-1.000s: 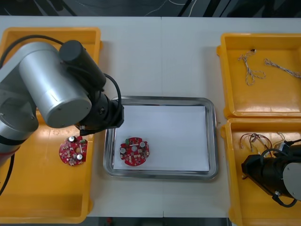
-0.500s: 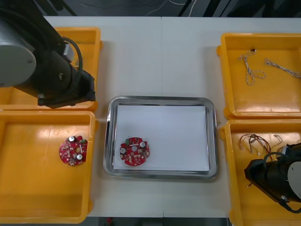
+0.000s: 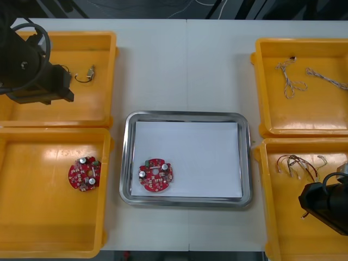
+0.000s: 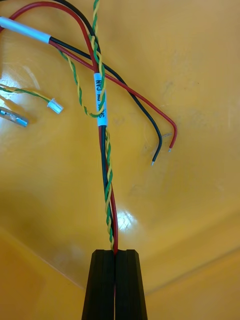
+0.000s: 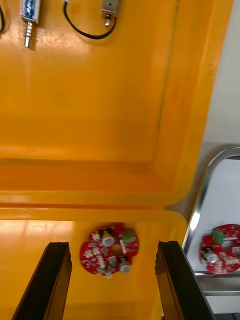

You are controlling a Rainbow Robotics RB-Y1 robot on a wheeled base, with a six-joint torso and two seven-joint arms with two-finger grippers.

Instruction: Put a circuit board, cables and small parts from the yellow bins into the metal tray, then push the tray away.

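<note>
One round red circuit board point(image 3: 156, 175) lies at the near left of the white-lined metal tray point(image 3: 185, 115); it also shows as the board point(image 5: 222, 250) beside the tray rim point(image 5: 200, 200). A second board point(image 3: 84, 174) rests in the near left yellow bin. My left gripper point(image 5: 112, 245) hangs open and empty high over that bin's far wall, with the second board point(image 5: 109, 248) far below between its fingers. My right gripper point(image 4: 115, 252) is shut on the red and yellow cable bundle point(image 4: 102, 130) in the near right bin; the cable point(image 3: 296, 165) trails from the right arm point(image 3: 326, 206).
The left arm point(image 3: 32, 70) is over the far left bin, where small metal parts point(image 5: 29, 15) and a black cable point(image 3: 84, 76) lie. Twisted cables point(image 3: 291, 79) lie in the far right bin point(image 3: 261, 87). Bare white tray floor stretches right of the board.
The left arm has swung from the tray's left edge back to the far left bin, leaving the board in the tray. The right arm has slid toward the table's near right corner.
</note>
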